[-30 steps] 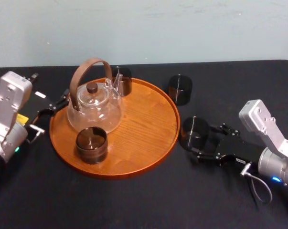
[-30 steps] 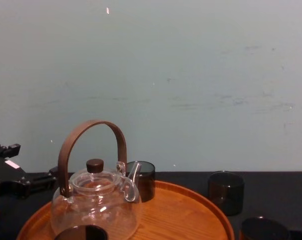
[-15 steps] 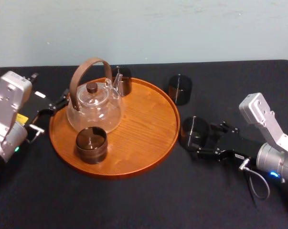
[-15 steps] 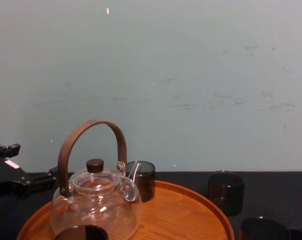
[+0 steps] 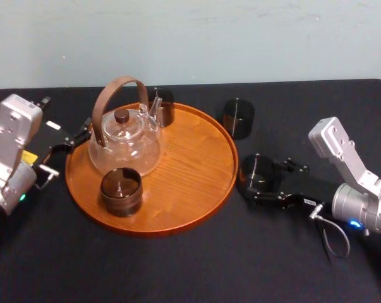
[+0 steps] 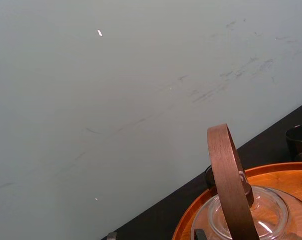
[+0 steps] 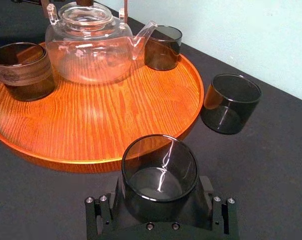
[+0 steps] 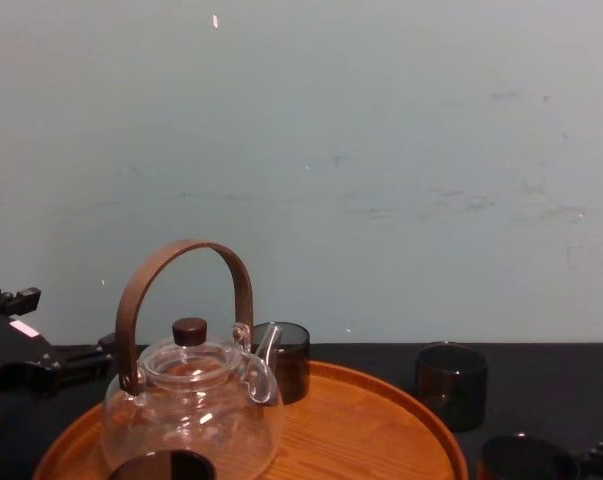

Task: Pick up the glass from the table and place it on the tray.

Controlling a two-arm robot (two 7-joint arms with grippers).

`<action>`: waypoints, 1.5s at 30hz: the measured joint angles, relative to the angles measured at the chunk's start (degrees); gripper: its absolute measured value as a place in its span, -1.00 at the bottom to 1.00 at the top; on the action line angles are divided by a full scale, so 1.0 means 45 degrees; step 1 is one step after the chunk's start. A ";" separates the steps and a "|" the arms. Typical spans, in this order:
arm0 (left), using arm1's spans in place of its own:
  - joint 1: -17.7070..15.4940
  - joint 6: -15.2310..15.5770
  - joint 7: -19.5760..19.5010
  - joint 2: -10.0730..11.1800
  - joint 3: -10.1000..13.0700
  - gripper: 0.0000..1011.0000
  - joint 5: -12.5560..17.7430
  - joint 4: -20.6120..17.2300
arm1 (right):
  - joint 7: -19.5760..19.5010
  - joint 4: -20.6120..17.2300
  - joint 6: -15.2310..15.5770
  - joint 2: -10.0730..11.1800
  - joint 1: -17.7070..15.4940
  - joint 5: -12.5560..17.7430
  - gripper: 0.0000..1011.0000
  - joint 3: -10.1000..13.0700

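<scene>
Note right tool (image 5: 263,181) open around glass (image 5: 256,172), jaws not gripping it. Locate glass upright on desk (image 5: 177,265), just beside right rim of tray (image 5: 193,180), not on it. Note teapot (image 5: 124,142) on tray and spare glass (image 5: 238,117) on desk farther back. Find left tool (image 5: 73,140) parked left of tray.

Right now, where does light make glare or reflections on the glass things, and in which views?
Right wrist view: a bright streak runs inside the glass at the right gripper, and white glints sit on the teapot. Head view: soft glints on the teapot's belly; the left gripper sits beside the tray. Chest view: small glints low on the teapot.
</scene>
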 joint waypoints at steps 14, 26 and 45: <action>0.0000 0.0000 0.0000 0.0000 0.0000 0.98 0.0000 -0.0001 | 0.0069 0.0629 0.0074 -0.0339 0.0654 0.0036 0.98 -0.0257; 0.0001 0.0000 0.0000 0.0000 0.0000 0.98 -0.0001 -0.0001 | 0.0016 0.0781 0.0060 -0.0438 0.0827 0.0000 0.98 -0.0396; 0.0000 -0.0001 0.0000 0.0000 0.0000 0.98 0.0000 0.0000 | 0.0000 0.0760 0.0046 -0.0430 0.0815 -0.0008 0.79 -0.0384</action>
